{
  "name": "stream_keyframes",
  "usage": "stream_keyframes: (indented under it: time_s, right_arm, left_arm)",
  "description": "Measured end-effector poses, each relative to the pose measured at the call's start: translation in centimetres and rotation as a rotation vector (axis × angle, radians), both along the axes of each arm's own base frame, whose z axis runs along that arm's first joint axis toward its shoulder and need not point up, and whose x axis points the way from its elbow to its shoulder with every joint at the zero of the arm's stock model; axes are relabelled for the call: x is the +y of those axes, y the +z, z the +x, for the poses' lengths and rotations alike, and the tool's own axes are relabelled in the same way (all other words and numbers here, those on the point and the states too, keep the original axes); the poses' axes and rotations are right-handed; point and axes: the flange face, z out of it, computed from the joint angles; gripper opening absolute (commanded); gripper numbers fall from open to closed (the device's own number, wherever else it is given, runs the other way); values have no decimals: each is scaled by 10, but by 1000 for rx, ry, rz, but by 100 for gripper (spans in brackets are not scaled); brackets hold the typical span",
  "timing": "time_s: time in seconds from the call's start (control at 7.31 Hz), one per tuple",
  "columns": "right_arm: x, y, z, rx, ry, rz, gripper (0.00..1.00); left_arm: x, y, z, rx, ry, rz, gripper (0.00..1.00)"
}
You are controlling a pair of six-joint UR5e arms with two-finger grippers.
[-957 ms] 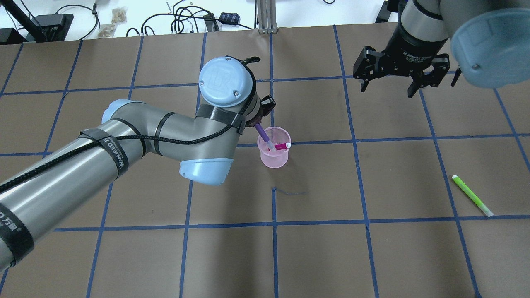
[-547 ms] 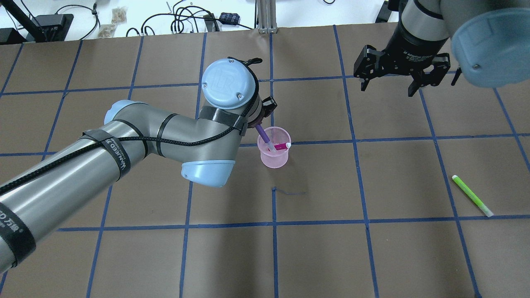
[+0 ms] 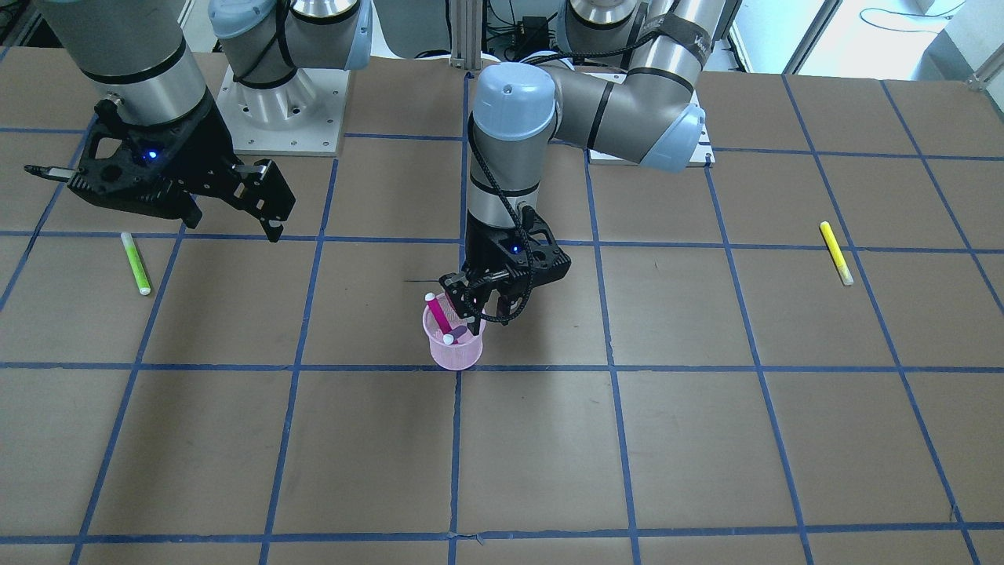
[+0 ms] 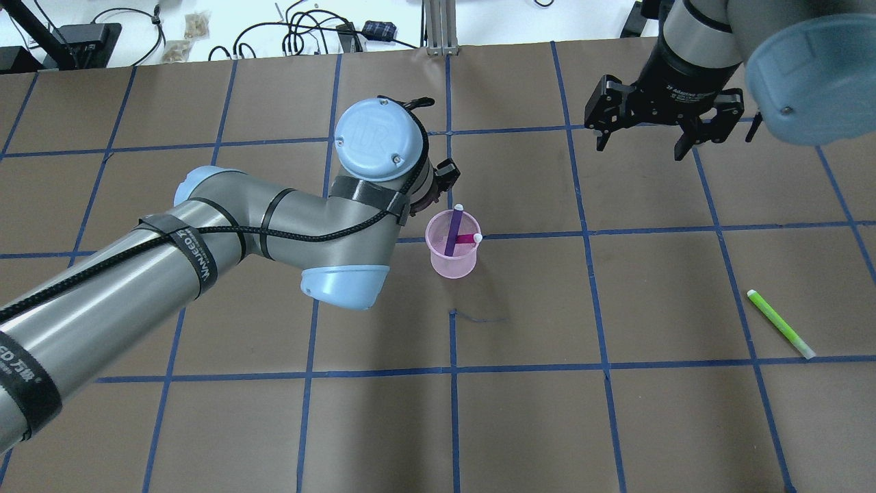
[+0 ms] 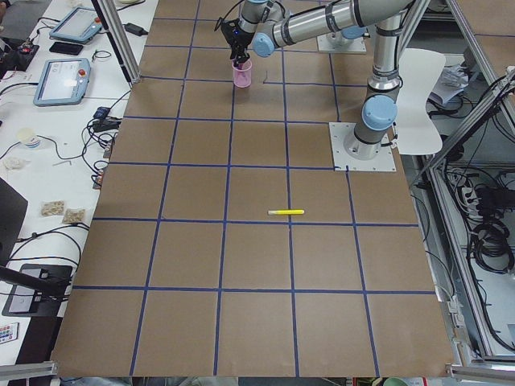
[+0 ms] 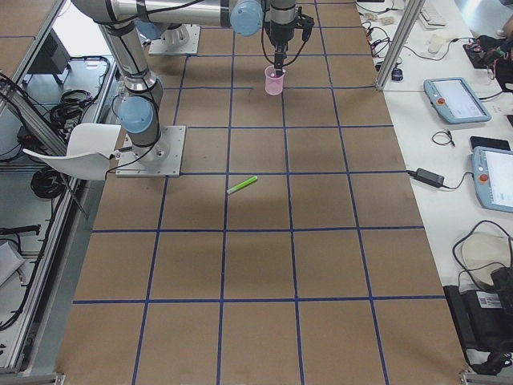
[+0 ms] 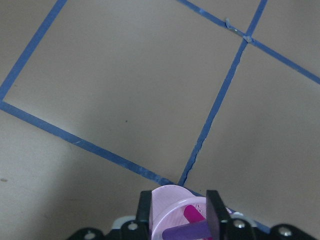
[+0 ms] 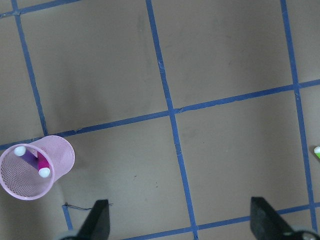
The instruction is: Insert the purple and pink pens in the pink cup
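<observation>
The pink mesh cup [image 4: 453, 262] stands near the table's middle; it also shows in the front view [image 3: 453, 355] and the right wrist view [image 8: 30, 175]. The purple pen [image 4: 452, 231] stands loose in it, white cap against the far rim. The pink pen [image 4: 467, 239] leans in it too, cap toward the right rim [image 3: 437, 312]. My left gripper [image 3: 489, 308] is open and empty, just above and behind the cup; its fingers [image 7: 214, 210] frame the cup in the left wrist view. My right gripper [image 4: 640, 145] is open and empty, high at the far right.
A green pen [image 4: 780, 324] lies on the table at the right, below my right arm [image 3: 135, 263]. A yellow pen [image 3: 836, 253] lies far out on my left side. Blue tape lines grid the brown table.
My left gripper has let go of the purple pen. The pen, tilted in from the far left, now leans against the cup's far rim. The right arm has not moved.
</observation>
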Motion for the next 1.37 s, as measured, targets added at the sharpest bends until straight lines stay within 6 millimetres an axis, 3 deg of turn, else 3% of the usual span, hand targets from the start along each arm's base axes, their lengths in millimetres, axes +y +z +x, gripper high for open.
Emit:
stream_keyframes:
  time_s: [0.27, 0.55, 0.82, 1.09, 1.37]
  right_arm:
    - [1, -1, -1, 8, -1, 7, 100]
    - [1, -1, -1, 8, -1, 6, 100]
    - [1, 0, 0, 5, 0, 3, 100]
    - [1, 0, 0, 2, 1, 2, 100]
    - [2, 7, 1, 0, 2, -12, 100]
  left_arm:
    - [-17, 23, 15, -6, -26, -34, 85]
    - [-43, 54, 59, -51, -109, 0, 96]
    - [-59, 84, 110, -117, -266, 129, 100]
    - [-56, 129, 149, -148, -423, 270, 100]
    - [-37, 162, 173, -150, -540, 345, 100]
